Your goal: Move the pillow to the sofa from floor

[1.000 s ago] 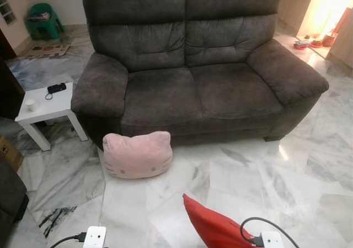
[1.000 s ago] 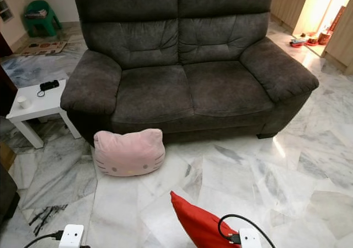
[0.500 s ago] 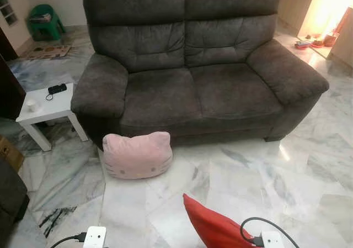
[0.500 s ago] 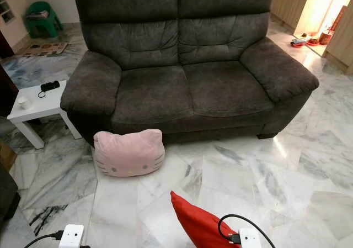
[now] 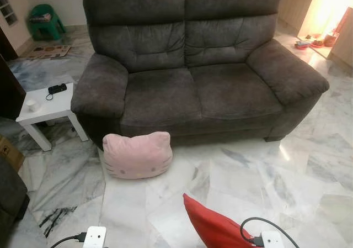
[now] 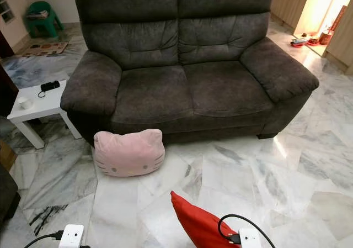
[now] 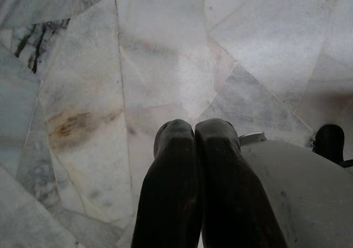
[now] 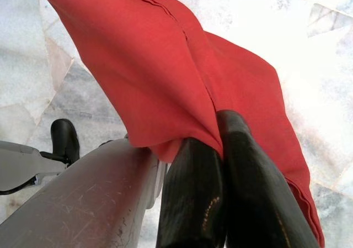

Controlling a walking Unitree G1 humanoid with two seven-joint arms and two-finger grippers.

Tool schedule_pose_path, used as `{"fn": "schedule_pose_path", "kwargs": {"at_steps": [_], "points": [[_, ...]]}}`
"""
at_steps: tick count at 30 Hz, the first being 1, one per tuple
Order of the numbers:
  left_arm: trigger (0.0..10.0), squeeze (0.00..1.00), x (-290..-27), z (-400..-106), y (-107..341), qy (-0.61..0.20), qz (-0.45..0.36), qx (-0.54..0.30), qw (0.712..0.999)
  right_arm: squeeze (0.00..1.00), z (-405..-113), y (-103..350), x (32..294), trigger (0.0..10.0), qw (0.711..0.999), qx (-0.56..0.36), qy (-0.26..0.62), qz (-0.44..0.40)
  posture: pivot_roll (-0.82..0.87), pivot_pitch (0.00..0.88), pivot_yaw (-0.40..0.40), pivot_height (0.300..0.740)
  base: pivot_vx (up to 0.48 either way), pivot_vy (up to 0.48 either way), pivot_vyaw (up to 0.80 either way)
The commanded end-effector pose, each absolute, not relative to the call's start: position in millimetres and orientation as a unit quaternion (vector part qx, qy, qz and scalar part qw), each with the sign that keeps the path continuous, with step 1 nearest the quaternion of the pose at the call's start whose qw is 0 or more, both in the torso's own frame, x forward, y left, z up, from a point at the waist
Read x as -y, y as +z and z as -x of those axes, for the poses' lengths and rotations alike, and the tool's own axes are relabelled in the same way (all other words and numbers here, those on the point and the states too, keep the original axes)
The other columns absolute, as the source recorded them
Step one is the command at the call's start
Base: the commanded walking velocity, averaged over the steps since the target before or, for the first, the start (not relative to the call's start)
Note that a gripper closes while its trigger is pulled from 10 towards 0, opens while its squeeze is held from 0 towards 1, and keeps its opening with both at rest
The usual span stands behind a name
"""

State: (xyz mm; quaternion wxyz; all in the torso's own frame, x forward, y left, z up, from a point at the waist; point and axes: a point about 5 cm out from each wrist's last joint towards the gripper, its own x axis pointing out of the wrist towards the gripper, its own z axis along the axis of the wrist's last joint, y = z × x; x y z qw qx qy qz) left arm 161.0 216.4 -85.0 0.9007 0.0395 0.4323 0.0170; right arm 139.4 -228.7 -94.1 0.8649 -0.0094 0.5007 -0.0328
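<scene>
Little has changed over the last second: the red pillow [image 8: 182,66] is being kept pinched in the right gripper [image 8: 220,148] at lower centre, the sofa [image 5: 198,88] not yet reached; the left gripper [image 7: 194,143] is being held closed, empty.

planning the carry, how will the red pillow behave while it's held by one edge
Probably floppy: the red pillow drapes in folds from the right pincer pinching its edge. Likely light, since that pinch alone holds it. It may swing, hanging free above the floor.

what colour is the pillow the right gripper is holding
Red. The pillow, pinched in the right gripper, shows best in the right wrist view.
</scene>
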Motion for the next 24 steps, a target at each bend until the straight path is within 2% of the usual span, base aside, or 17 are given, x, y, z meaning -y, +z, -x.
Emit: {"fn": "schedule_pose_path", "kwargs": {"at_steps": [1,13,17,24], "points": [[10.0,0.00,-205.1,-158.7,-88.0,0.010,-0.027,-0.434,0.901,0.00,-168.9,-82.9,222.6,10.0,0.890,-0.456,-0.021,-0.007,0.00,0.074,-0.014,0.740,0.000,0.000,0.00],[10.0,0.00,-203.0,-156.5,-89.9,0.012,-0.025,-0.442,0.897,0.00,-170.2,-82.3,222.6,10.0,0.891,-0.454,-0.021,-0.007,0.00,0.074,-0.016,0.740,0.000,0.000,0.00],[10.0,0.00,-202.9,-156.1,-90.2,0.013,-0.024,-0.444,0.896,0.00,-170.5,-82.1,222.9,10.0,0.891,-0.454,-0.020,-0.007,0.00,0.073,-0.017,0.740,0.000,0.413,0.00],[10.0,0.00,-204.9,-155.9,-89.8,0.012,-0.029,-0.443,0.896,0.00,-171.0,-81.9,222.8,10.0,0.891,-0.453,-0.020,-0.007,0.00,0.073,-0.017,0.740,0.000,0.000,0.00]]}}
